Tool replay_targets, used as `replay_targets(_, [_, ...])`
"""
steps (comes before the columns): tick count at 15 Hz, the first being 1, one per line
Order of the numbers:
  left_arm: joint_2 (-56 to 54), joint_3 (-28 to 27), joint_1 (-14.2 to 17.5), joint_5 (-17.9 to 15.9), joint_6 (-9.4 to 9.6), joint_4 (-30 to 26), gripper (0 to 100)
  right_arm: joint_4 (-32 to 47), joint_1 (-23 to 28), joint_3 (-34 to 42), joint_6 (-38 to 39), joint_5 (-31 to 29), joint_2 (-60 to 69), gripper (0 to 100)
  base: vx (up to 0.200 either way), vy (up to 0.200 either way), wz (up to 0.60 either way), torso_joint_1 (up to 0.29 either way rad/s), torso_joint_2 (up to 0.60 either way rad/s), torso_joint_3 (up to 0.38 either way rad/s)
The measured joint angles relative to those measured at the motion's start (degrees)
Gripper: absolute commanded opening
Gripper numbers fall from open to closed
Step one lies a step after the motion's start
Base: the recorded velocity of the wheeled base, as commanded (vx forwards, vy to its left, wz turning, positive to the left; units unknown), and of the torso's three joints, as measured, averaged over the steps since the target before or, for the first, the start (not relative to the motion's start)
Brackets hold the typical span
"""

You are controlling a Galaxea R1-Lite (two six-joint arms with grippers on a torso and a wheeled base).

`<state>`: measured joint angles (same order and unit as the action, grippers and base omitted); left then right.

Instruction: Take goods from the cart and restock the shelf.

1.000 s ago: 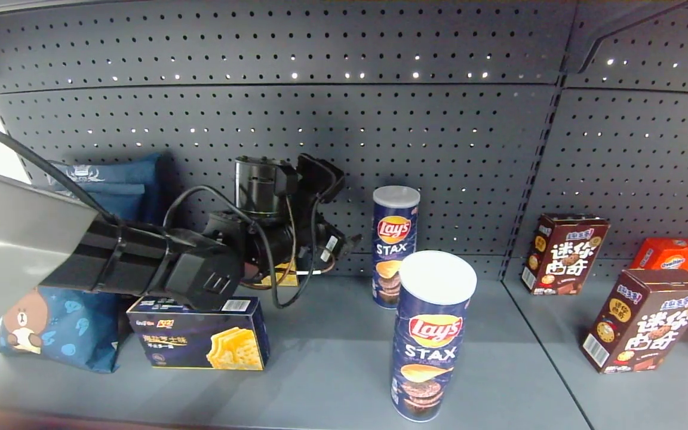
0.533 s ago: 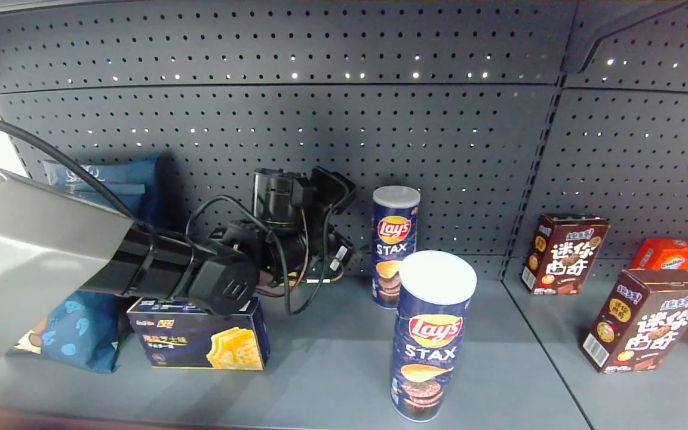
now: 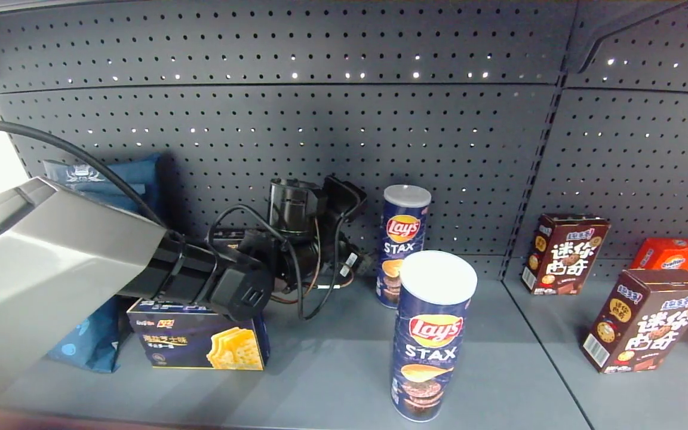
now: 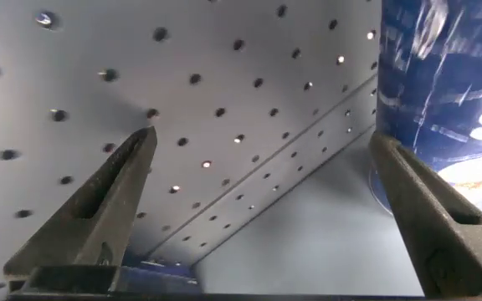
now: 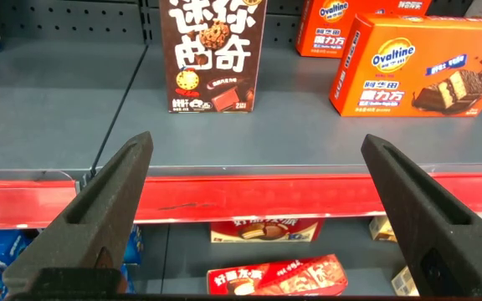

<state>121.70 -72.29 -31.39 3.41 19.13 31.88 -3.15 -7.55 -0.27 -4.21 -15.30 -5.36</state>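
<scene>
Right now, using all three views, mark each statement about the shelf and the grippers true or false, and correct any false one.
1. The rear can and the front can both stand upright on the shelf. True.
2. The left gripper is shut on a can. False: it is open and empty, with the rear can beside one finger.
3. The cracker box lies to the left of the front can. True.
4. The right gripper holds the orange box. False: it is open and empty; the box sits on the shelf.
</scene>
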Motion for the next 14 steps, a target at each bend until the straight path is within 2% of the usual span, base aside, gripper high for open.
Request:
replay_targets(5, [0.44, 0.4, -0.11, 0.0, -0.28, 0.13, 100, 0.0, 0.0, 0.0, 0.0, 0.0, 0.0, 100, 0.0, 0.0, 0.0, 0.0, 0.0, 0.0])
replay_targets(14, [-5.19, 6.0, 3.56, 0.0, -0.39, 1.73, 100, -0.02, 0.0, 0.0, -0.06, 0.02, 0.0, 100, 0.0, 0.0, 0.0, 0.0, 0.0, 0.0])
